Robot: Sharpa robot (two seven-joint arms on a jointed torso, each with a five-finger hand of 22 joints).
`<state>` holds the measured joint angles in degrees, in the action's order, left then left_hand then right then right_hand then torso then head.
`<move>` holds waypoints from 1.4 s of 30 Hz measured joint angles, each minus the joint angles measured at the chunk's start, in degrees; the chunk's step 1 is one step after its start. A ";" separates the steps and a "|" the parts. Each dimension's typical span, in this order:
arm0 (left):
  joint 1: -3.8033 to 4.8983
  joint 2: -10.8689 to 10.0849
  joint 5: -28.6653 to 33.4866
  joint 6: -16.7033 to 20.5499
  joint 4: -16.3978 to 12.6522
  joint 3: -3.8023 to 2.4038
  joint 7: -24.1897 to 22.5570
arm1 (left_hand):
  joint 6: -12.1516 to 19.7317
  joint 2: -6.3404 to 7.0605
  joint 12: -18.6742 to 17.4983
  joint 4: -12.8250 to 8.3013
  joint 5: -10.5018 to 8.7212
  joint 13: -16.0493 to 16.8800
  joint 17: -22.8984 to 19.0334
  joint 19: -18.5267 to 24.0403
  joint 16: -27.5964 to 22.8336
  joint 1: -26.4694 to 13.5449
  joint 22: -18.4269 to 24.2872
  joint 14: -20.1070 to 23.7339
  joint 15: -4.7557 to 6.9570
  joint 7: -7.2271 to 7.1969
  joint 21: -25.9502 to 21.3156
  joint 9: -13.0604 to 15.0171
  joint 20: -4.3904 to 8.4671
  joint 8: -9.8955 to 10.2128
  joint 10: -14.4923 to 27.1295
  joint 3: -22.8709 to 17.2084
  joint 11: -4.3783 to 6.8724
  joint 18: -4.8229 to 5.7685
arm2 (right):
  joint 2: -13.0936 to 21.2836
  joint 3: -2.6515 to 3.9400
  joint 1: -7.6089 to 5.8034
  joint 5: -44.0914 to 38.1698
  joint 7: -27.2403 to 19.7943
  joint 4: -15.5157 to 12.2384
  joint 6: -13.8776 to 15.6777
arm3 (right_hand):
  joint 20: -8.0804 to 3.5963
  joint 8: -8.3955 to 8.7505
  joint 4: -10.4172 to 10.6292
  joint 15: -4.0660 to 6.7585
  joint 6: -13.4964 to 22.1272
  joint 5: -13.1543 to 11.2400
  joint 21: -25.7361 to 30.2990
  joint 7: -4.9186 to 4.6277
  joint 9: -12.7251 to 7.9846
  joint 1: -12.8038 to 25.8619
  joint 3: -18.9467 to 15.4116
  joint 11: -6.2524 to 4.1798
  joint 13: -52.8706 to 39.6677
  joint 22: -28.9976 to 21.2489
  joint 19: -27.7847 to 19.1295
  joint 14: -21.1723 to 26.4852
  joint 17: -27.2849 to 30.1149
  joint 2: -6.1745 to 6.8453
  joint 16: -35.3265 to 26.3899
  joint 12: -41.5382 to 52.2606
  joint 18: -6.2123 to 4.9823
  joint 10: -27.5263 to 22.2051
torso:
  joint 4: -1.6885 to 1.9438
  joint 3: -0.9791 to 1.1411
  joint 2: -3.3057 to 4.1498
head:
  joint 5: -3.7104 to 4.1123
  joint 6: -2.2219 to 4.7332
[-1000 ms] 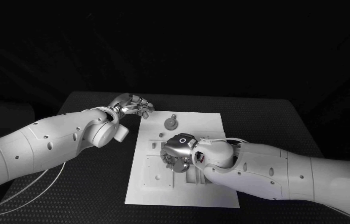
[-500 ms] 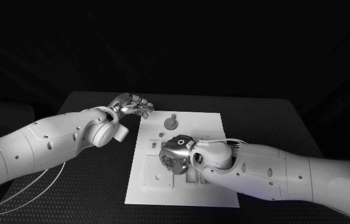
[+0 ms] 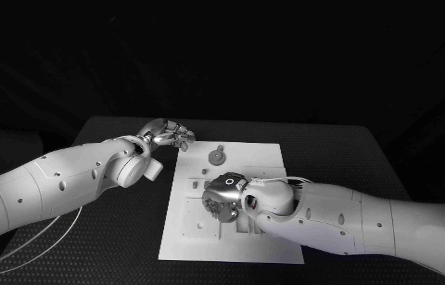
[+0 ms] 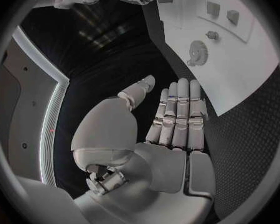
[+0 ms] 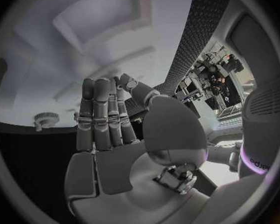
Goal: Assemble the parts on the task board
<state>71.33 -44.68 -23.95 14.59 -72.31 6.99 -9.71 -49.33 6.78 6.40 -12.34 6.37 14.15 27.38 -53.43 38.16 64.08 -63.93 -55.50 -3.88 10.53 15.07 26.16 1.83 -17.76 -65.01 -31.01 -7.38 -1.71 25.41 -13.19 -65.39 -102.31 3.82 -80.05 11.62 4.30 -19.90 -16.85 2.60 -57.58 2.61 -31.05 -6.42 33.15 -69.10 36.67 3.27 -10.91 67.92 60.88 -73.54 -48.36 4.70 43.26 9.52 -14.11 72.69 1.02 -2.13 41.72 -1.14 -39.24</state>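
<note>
The white task board (image 3: 269,159) lies in the middle of the black table. A grey gear-shaped part (image 3: 216,157) sits on its far half; it also appears in the left wrist view (image 4: 196,52) and the right wrist view (image 5: 45,118). My right hand (image 3: 224,199) hovers low over the board's middle, fingers pointing down at the raised fixtures. Those fingers (image 5: 101,115) are curled and hold a small part. My left hand (image 3: 169,132) stays off the board, beside its far left corner. Its fingers (image 4: 177,119) are partly curled and empty over the table.
Small raised pieces (image 4: 212,8) stand on the board (image 4: 239,59) on the near side of the gear. Black mat (image 3: 111,246) surrounds the board on every side. A thin cable (image 3: 42,233) loops beside my left arm at the near left.
My right hand has slid a little nearer and to the left over the board's middle. The left hand and the gear have not moved.
</note>
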 measured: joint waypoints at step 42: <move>0.00 -0.34 0.10 0.01 0.31 0.01 -0.10 | 0.00 0.00 -0.01 0.15 0.00 -0.03 0.31 0.00 -0.23 0.00 -0.03 0.00 0.00 0.00 0.00 0.00 0.00 0.00 0.00 0.15 0.00 0.01 | 11.75 3.81 -4.94 9.34 -1.67 -6.54 6.03 | -0.15 4.31 0.90 -1.98 7.80 0.01 -1.56 -3.80 -1.99 4.42 -1.00 2.55 1.17 3.24 0.56 -0.27 -0.66 6.67 3.42 -4.00 -0.41 -5.62 | -0.05 0.04 -0.06 | 0.01 0.60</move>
<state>71.33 -45.02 -23.86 14.60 -72.00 7.00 -9.81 -49.33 6.78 6.38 -12.19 6.37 14.12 27.69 -53.43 37.93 64.08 -63.97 -55.49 -3.88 10.53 15.08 26.16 1.83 -17.76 -65.00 -30.86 -7.38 -1.70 37.16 -9.37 -70.34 -92.97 2.15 -86.60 17.65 4.15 -15.59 -15.96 0.62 -49.78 2.62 -32.60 -10.22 31.16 -64.67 35.66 5.81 -9.74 71.16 61.43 -73.81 -49.02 11.37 46.68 5.53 -14.53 67.07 0.97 -2.09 41.65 -1.13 -38.64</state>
